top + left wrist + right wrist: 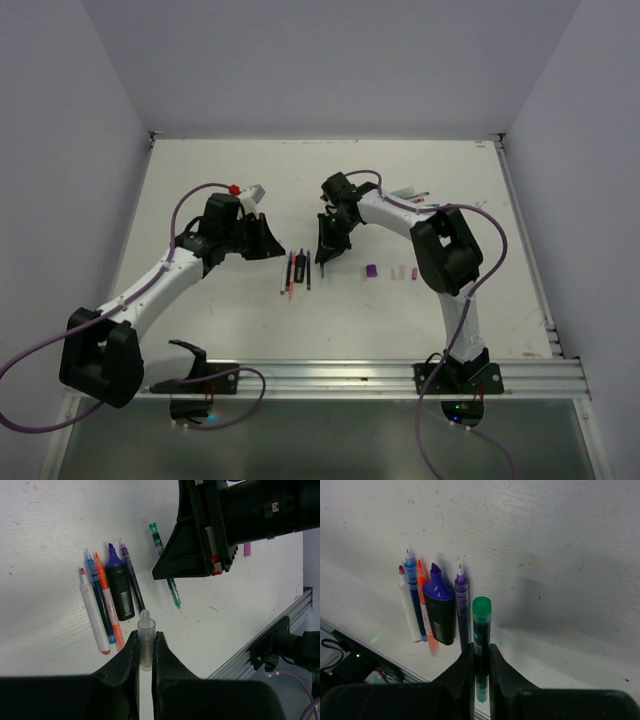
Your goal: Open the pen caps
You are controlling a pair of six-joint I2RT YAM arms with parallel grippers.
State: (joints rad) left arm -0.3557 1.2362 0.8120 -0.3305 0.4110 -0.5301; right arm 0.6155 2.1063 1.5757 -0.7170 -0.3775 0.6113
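left gripper (146, 647) pinched tight on one clear plastic pen cap (146, 635). right gripper (481, 655) clamped narrow on one green translucent pen (481, 612). just beside it on the white table (200, 180), five more thin pens (440, 615) lie in a row. further right, one purple plastic cap (371, 271) and two pale caps (397, 273), tiny and blurry. the green pen's middle is hidden between the fingers.

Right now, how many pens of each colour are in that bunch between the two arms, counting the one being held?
White pen, red tip: 1
Blue pen: 1
Orange pen: 1
Black marker, purple tip: 1
Purple pen: 1
Green pen, held in the right gripper: 1
Total: 6
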